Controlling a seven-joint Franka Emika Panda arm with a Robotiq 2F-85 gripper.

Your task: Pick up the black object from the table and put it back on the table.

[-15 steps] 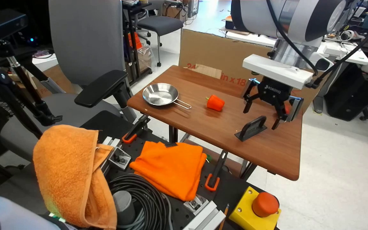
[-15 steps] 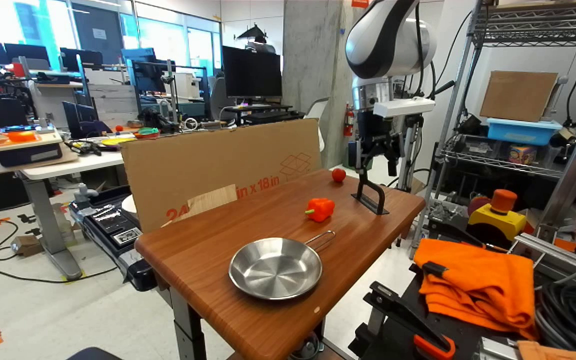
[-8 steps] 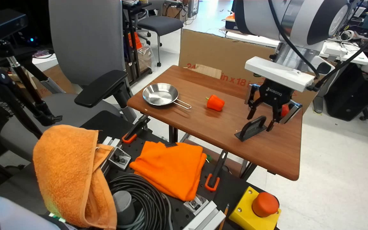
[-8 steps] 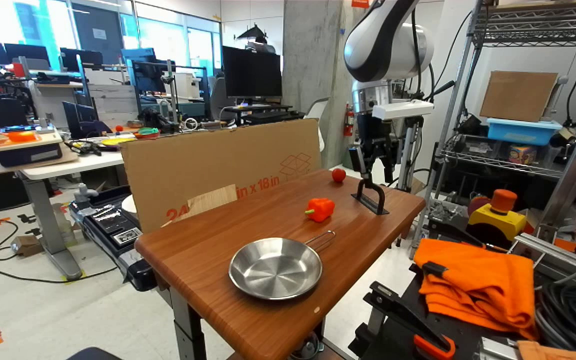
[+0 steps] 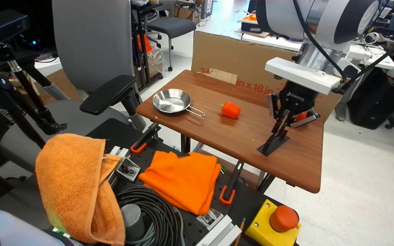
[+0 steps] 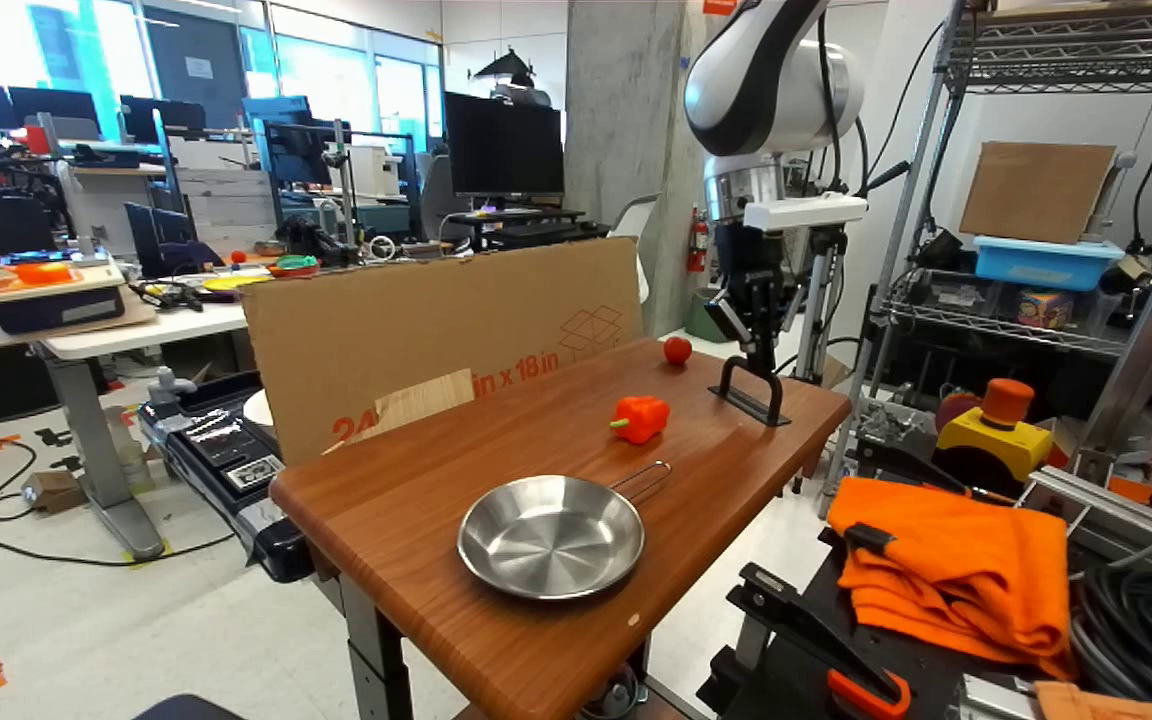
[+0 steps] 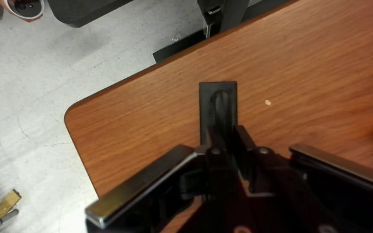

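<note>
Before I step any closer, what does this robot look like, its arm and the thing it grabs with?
The arm has rounded, whitish casings with black bands, a silver, metallic-looking section and black cables alongside. Below a white block is the tool: black, with two slim jointed fingers, pale ROBOTIQ lettering and shiny plates on its outer sides.

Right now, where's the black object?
In both exterior views, the black object sits on the right half of the table, right of the orange pepper, the gripper shut on it.
</note>
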